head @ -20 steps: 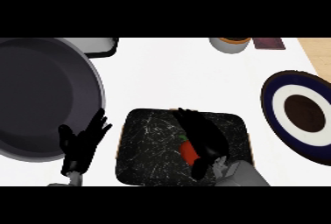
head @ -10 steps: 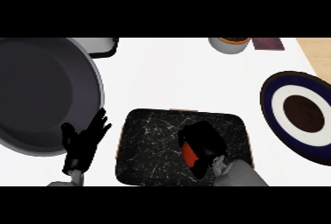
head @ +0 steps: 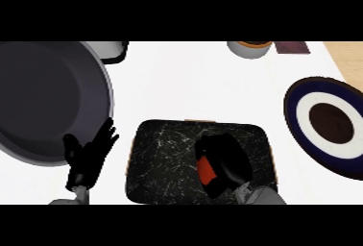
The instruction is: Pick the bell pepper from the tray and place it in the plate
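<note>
Right hand [head: 228, 161] curled round bell pepper [head: 206, 170] on tray [head: 163, 158], left hand [head: 89, 156] spread

My right hand [head: 228, 163]: fingers curled down, closed round the bell pepper [head: 205, 169], forearm coming up from the lower edge | My left hand [head: 89, 156]: fingers straight and spread, pointing up, holding nothing

No readable text, labels or numbers.
</note>
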